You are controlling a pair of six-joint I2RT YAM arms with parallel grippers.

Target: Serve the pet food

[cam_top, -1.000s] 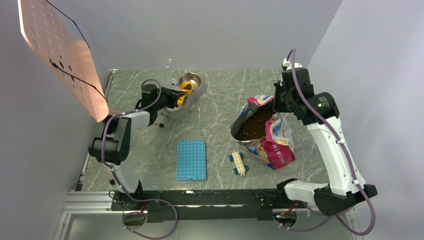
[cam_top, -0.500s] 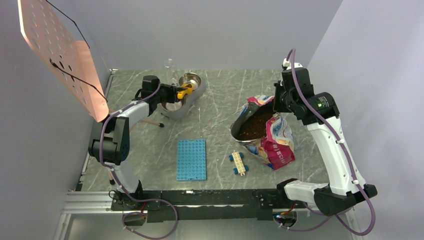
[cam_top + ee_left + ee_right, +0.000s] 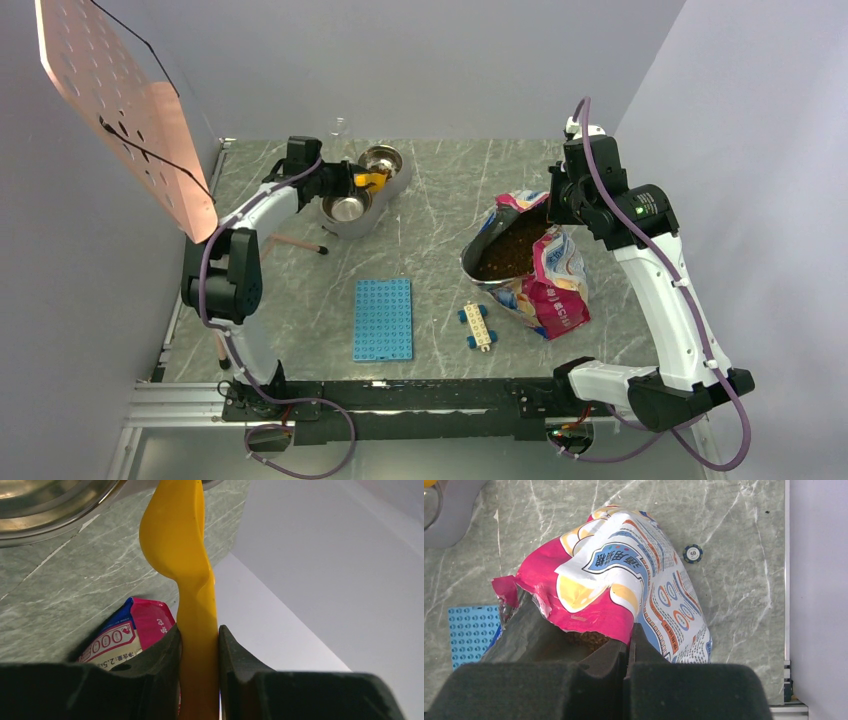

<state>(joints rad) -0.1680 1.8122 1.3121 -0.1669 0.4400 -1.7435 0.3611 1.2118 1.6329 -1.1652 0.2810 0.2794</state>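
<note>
Since 1 second ago the left gripper (image 3: 199,640) has swung off the near cup of the steel double bowl (image 3: 345,208) and reached further back, toward its far cup. Its 2 fingers are partly closed, pinching the handle of the yellow scoop (image 3: 175,540), whose cup end points at the bowl's rim. The right gripper (image 3: 626,650) has not shifted. Its jaws are pressed together on the torn rim of the bag (image 3: 624,580), holding the mouth open.

The step in hand looks like delivering a scoopful to the bowl. I cannot tell whether the scoop holds any pellets now. The next move probably calls for a wrist roll with the scoop's lip kept inside the rim, so nothing scatters on the table (image 3: 440,200). After that comes a trip back to the bag.

The kibble (image 3: 508,250) lies in the open bag, just below the right jaws. It is well apart from the left ones, across the table.
</note>
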